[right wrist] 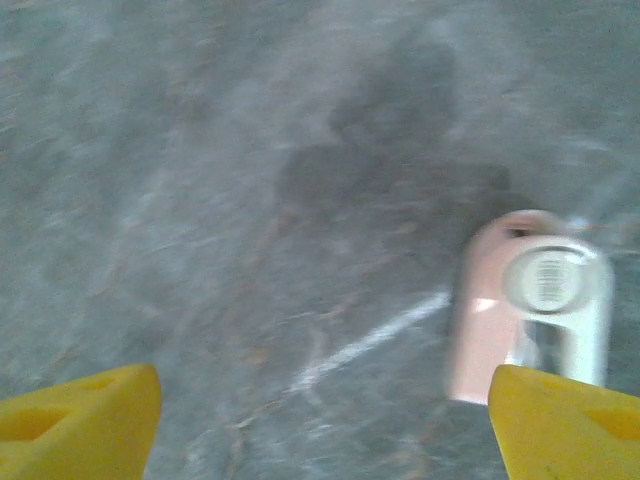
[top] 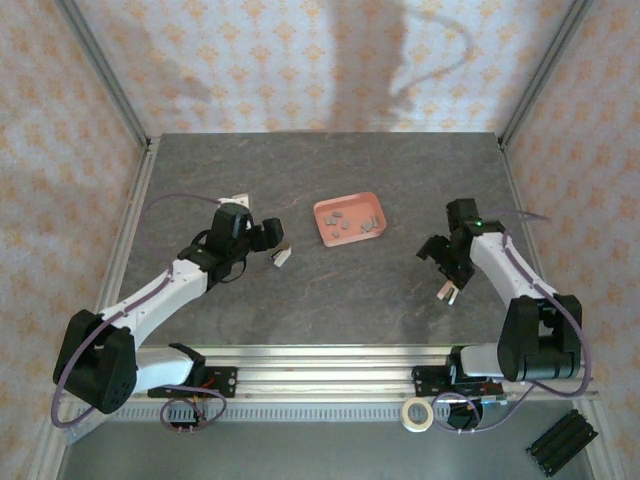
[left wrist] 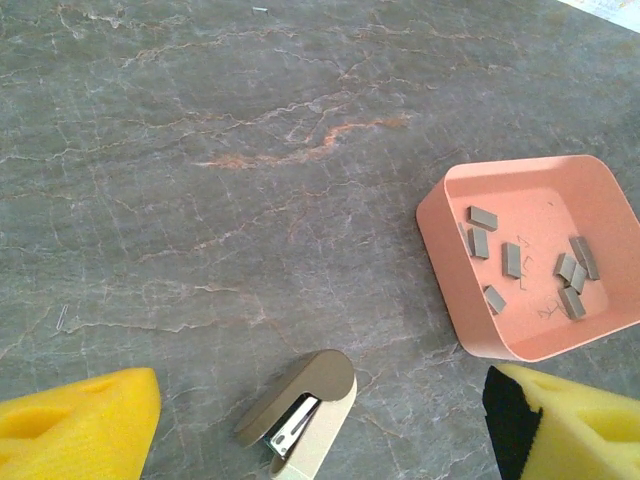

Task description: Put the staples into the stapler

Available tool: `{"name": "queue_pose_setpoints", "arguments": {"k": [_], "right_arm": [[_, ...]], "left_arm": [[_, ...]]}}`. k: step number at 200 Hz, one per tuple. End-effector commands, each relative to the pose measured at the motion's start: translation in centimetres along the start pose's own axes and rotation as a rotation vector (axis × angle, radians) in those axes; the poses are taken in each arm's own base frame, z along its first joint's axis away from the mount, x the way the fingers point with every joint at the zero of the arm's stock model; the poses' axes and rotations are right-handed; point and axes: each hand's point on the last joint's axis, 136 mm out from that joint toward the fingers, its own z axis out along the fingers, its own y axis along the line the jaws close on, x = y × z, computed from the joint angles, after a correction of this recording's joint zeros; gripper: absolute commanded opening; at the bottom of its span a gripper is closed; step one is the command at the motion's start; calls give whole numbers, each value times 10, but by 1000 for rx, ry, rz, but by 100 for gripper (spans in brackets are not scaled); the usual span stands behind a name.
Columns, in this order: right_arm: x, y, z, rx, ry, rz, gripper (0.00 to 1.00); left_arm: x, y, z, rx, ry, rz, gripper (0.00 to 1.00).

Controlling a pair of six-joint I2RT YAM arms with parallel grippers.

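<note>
Both gape wide and empty: left gripper [left wrist: 320, 428] and right gripper [right wrist: 320, 425]. The stapler [left wrist: 300, 415] lies at 8 o'clock from the tray [left wrist: 440, 215] of staples [left wrist: 511, 258], under the left gripper; I'd centre its jaws across the body before closing, lest it skid

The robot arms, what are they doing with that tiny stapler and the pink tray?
Nothing has been picked up yet. Both arms hover over the grey table with their jaws open. The left gripper hangs just above the mini stapler, which lies on the table. The staples lie loose in the pink tray beside it. The right gripper is over a small pink and white thing, too blurred to name.
</note>
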Motion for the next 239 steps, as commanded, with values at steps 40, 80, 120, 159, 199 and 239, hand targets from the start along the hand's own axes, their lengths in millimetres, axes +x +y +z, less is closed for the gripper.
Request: {"name": "queue_pose_setpoints", "arguments": {"k": [40,80,120,159,199,239], "right_arm": [[-8,-34,5,196,-19,-27,84],[-21,-46,-3,282,-76,-50,84],[-15,-38,22,260,20,-64,74],[-8,-46,30,290,50,-77,66],[7,-55,38,330,133,-88,68],[11,-52,40,314,164,-93,68]], "left_arm": [[-8,-15,5,26,16,8,85],[-7,-15,9,21,21,10,85],[-2,-15,12,20,43,14,85],[0,-16,13,19,57,20,85],[3,-18,18,29,72,13,85],[6,-21,19,41,80,12,84]]}}
